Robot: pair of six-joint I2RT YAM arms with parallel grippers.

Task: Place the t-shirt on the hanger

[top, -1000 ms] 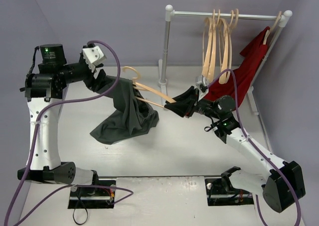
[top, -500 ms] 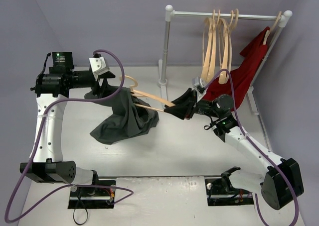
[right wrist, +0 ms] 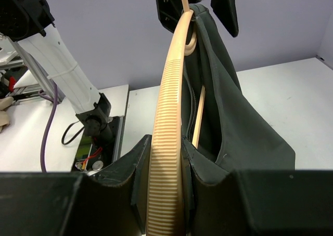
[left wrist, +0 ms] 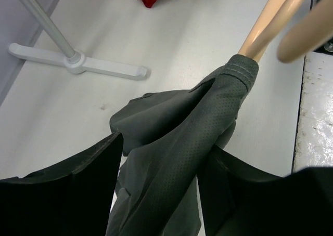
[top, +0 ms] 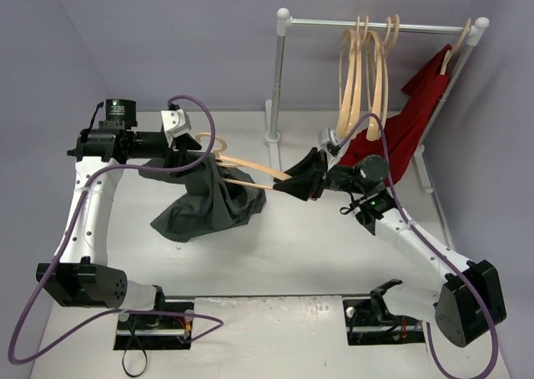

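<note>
A white table (top: 317, 254) carries a white clothes rack (top: 278, 78) at its far right. A red garment (top: 413, 120) and several spare wooden hangers (top: 367, 70) hang from the rack's rail.

The t-shirt (top: 213, 204) hangs left of centre. Its upper part is gathered over the left half of the hanger (top: 250, 164) and the rest sags in a crumpled heap onto the table.

The hanger is held above the table, its long axis running left to right. Its hook points back, towards the back wall, and its bare right arm points at the right gripper.

The right gripper (top: 299, 183) is clamped narrowly on that ribbed right arm.

The left gripper (top: 185, 149) sits by the hook. Its fingers (left wrist: 67, 189) stand fairly wide on either side of a bunched fold of t-shirt, and whether they pinch it cannot be told.
</note>
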